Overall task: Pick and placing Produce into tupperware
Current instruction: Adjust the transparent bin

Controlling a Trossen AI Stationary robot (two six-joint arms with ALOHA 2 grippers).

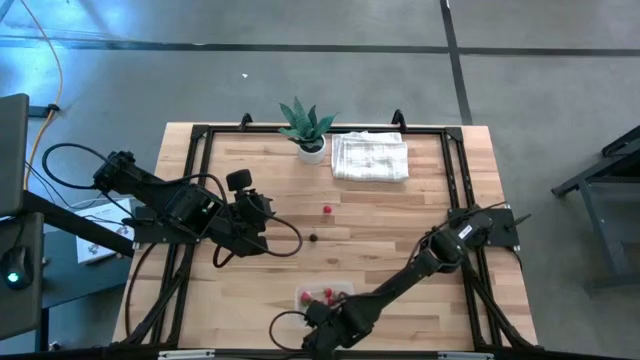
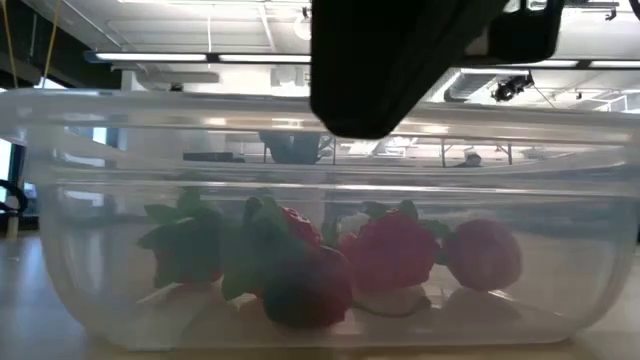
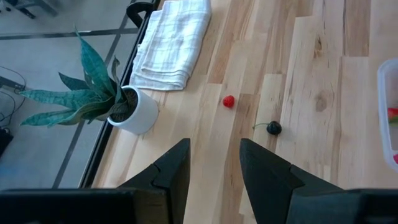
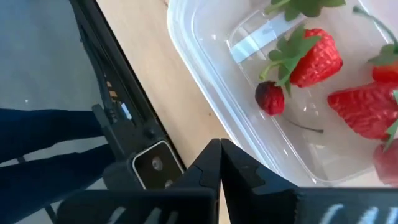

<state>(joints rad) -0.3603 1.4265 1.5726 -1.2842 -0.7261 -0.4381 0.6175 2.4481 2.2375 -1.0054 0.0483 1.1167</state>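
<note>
Strawberries (image 4: 314,59) are already gathered in the clear box (image 1: 322,296) at the near edge of the tabletop (image 1: 400,225). Two pieces remain out, a red one (image 1: 327,210) and a dark one (image 1: 312,238). They are faced by the left claw (image 3: 214,171), half open and empty. The right claw (image 4: 219,163) is pinched shut, empty, beside the box.

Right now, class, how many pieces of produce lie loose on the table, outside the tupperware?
2: a red piece mid-table, in front of the cloth, and a dark piece nearer the tupperware. The arms could hide others.
</note>
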